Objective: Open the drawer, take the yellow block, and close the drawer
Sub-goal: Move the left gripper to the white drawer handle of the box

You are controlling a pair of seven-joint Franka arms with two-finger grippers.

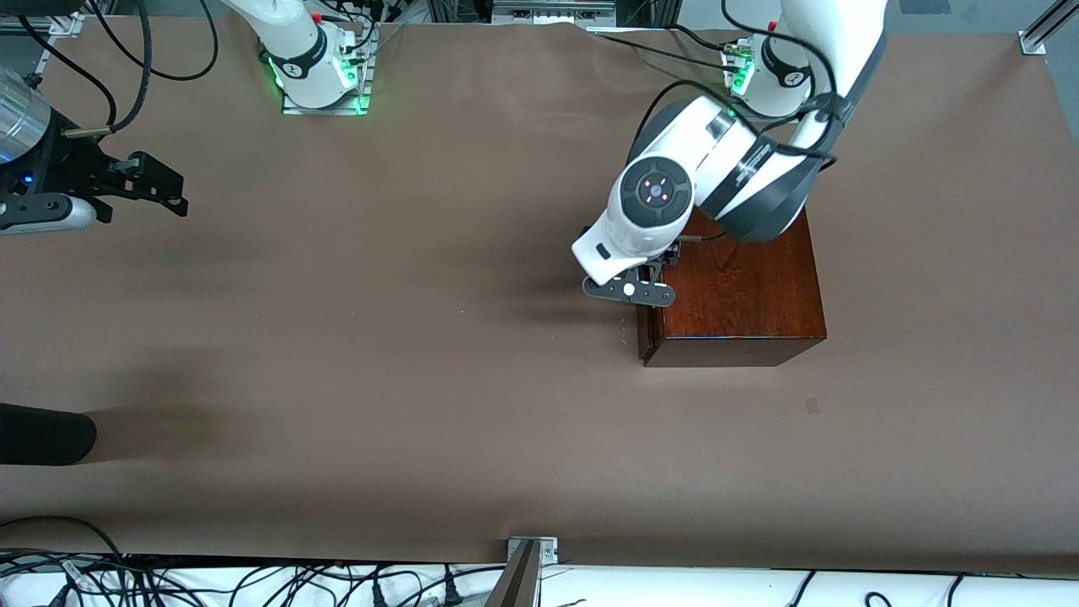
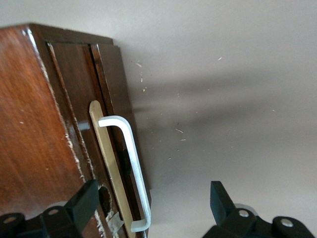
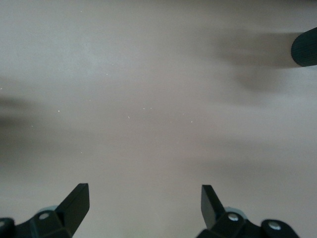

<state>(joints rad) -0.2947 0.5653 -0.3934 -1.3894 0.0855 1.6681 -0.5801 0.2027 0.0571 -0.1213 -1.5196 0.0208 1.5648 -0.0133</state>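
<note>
The dark reddish-brown wooden box (image 1: 742,291) stands toward the left arm's end of the table. Its drawer front (image 2: 111,99) faces the right arm's end and carries a white U-shaped handle (image 2: 130,163). A thin pale strip (image 2: 106,158) shows along the drawer front. My left gripper (image 1: 653,274) hangs over the drawer's edge of the box. It is open (image 2: 151,203), with one finger (image 2: 84,201) over the box top, the other over the table, and the handle's end between them, untouched. The yellow block is hidden. My right gripper (image 1: 156,181) waits open (image 3: 143,198) over bare table at the right arm's end.
A dark rounded object (image 1: 42,434) juts in at the table's edge at the right arm's end, and also shows in the right wrist view (image 3: 304,47). A metal mount (image 1: 531,552) sits at the table's near edge. Cables run along the edges.
</note>
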